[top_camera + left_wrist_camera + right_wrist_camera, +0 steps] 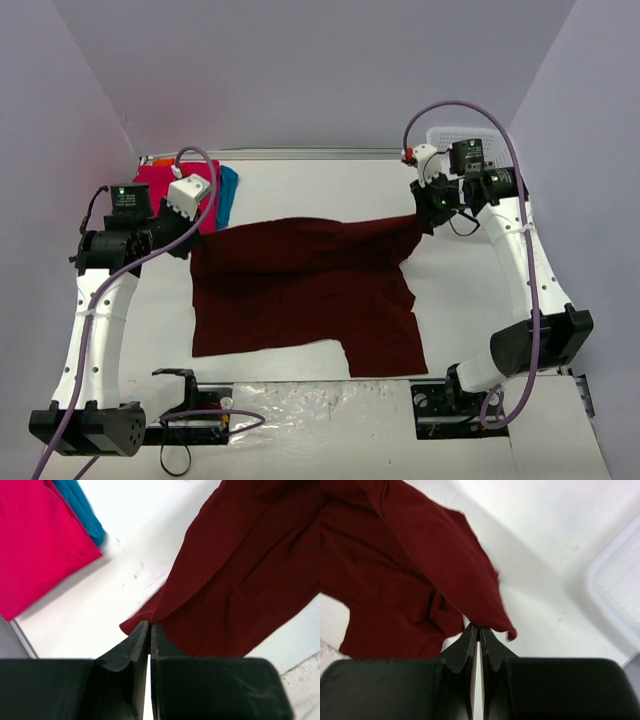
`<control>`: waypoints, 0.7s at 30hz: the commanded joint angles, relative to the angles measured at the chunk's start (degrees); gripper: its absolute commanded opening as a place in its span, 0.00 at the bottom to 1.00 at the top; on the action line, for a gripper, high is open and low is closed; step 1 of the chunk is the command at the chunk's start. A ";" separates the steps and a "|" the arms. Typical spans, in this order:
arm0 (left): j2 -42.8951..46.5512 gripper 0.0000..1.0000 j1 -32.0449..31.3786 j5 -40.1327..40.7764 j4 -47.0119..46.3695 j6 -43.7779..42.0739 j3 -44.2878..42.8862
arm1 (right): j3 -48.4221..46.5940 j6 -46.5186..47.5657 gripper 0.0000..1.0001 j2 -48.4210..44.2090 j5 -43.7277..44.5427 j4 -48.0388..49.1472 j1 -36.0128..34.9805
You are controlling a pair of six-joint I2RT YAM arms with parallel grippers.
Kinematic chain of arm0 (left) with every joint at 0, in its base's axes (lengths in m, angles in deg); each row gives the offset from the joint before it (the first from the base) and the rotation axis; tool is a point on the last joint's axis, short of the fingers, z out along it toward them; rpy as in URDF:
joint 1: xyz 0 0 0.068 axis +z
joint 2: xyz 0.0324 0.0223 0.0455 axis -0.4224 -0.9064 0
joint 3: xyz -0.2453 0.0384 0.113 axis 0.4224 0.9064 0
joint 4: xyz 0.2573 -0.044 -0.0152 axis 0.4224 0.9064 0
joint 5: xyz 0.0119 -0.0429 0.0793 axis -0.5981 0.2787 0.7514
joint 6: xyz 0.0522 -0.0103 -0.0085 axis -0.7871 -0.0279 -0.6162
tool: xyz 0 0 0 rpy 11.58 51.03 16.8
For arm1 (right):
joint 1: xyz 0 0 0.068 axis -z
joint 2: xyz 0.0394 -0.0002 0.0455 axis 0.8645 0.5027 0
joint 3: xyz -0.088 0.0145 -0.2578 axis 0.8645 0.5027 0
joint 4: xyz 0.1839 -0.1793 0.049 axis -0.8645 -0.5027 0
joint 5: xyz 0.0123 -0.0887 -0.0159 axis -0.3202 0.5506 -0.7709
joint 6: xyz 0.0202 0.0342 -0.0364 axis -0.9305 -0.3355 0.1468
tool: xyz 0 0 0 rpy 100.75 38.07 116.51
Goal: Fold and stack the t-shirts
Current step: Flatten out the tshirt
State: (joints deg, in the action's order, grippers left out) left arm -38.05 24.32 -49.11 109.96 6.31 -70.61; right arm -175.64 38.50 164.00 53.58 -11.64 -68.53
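A large dark maroon t-shirt (300,285) lies spread across the middle of the table, its far edge lifted at both ends. My left gripper (150,626) is shut on the shirt's far left corner (142,622), seen from above at the left gripper (190,235). My right gripper (479,628) is shut on the far right corner (490,615), held above the table at the right gripper (428,215). A folded bright pink t-shirt (160,185) lies at the far left with a teal blue t-shirt (228,192) under it; both show in the left wrist view, pink (35,545) and teal (82,507).
A white mesh basket (450,140) stands at the far right corner, its rim (615,595) in the right wrist view. An orange strip (158,162) peeks out behind the pink shirt. Wrinkled clear plastic (300,410) covers the near table edge between the arm bases.
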 commanded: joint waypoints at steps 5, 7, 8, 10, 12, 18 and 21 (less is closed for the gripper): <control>2.92 0.02 0.40 -3.32 2.67 -1.35 5.35 | 12.35 0.76 0.00 -9.07 -2.57 -1.19 0.01; 3.72 0.02 0.40 -4.37 3.47 -1.70 4.65 | 13.67 0.33 0.00 -11.19 -3.27 -1.10 0.01; 3.89 0.02 0.40 -4.55 3.73 -1.61 4.39 | 13.76 0.06 0.00 -12.94 -3.36 -1.10 0.01; 3.72 0.02 0.40 -4.73 3.38 -0.91 3.86 | 13.15 -0.55 0.00 -14.01 -2.93 -0.41 0.10; 1.80 0.02 0.40 -4.99 2.24 -0.30 2.81 | 11.49 -0.99 0.00 -13.84 -2.05 0.65 0.10; -11.38 0.02 0.40 -5.70 -2.06 4.01 -3.69 | 4.37 -2.14 0.00 -0.85 2.53 6.01 0.54; -20.60 0.03 0.40 -4.12 -6.63 6.81 -7.99 | -3.68 -2.31 0.00 10.92 2.88 7.42 1.06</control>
State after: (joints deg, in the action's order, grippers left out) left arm -52.20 24.32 -53.72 108.41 9.15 -74.87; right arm -174.28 37.08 165.47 54.28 -7.07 -68.27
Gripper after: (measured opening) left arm 0.033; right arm 0.005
